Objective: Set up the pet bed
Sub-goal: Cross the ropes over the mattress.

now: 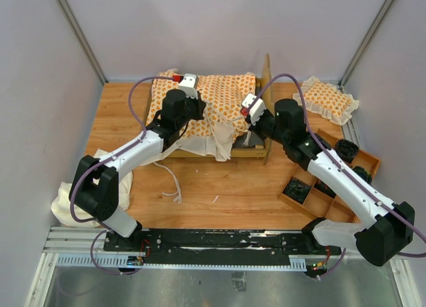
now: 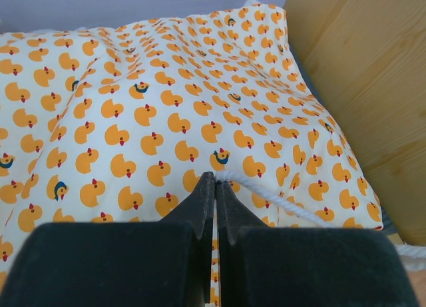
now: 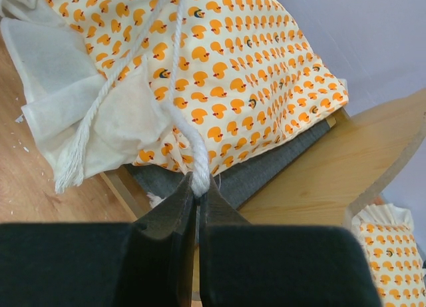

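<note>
At the desk's (image 1: 226, 194) far right corner you have a small square duck-print pillow (image 1: 326, 99) with a cream ruffle. Along the right edge sits a divided wooden tray (image 1: 318, 202), with black items (image 1: 297, 189) in several compartments. A plain cream cloth (image 1: 66, 200) lies bunched over the near left corner.
</note>
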`<state>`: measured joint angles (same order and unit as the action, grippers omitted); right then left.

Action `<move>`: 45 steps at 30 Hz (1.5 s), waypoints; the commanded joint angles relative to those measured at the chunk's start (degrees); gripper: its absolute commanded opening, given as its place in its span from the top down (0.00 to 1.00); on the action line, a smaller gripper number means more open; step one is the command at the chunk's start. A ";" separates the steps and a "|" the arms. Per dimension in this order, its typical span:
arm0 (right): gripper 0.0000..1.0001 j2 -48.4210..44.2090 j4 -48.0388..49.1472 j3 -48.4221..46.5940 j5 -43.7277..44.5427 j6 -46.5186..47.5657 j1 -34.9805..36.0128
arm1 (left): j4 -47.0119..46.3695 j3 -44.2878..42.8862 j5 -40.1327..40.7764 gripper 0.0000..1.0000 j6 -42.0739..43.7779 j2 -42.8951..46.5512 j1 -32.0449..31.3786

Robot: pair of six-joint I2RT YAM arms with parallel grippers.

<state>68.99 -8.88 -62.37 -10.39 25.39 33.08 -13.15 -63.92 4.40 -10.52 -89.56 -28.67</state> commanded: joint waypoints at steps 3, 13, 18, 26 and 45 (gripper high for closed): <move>1.00 1.11 2.02 1.81 -3.04 -2.80 -2.85 | -1.43 -1.34 0.49 1.00 0.68 -0.29 0.50; 1.00 2.25 2.01 1.62 -11.39 -8.14 -4.23 | -1.00 -0.77 1.02 1.00 1.11 0.41 0.54; 1.00 -1.67 3.89 5.13 -14.38 -12.25 -4.17 | -1.09 -0.69 0.96 1.00 0.90 0.49 0.63; 1.00 3.94 5.19 4.75 -9.84 -10.64 -5.58 | -1.71 0.50 0.40 1.00 0.07 0.68 0.56; 1.00 3.69 11.43 2.76 -7.60 -12.45 -6.54 | -1.87 0.93 1.18 1.00 0.51 0.94 0.76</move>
<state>76.44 0.95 -59.00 -15.40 14.87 27.40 -13.17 -63.53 4.45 -10.52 -89.54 -28.58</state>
